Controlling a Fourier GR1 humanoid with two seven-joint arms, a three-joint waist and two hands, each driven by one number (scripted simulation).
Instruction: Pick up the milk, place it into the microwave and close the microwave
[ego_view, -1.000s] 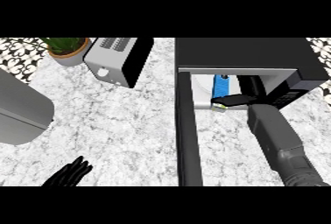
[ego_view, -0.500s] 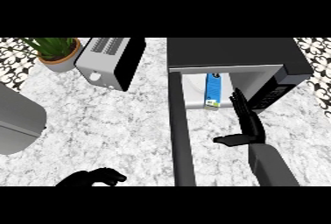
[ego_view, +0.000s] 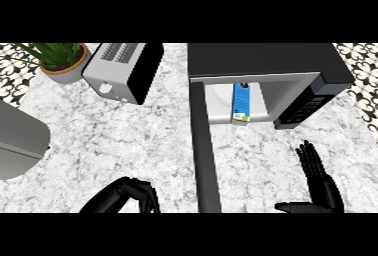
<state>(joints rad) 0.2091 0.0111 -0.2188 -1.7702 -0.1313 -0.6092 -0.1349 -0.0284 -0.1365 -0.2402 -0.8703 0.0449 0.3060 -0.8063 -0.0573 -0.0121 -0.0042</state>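
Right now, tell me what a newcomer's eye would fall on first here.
The blue and white milk carton inside the open microwave at upper right draws the eye first, with the dark door swung out toward the near edge. Then come the right hand, held open at lower right, and the left hand, curled on nothing at the lower edge.
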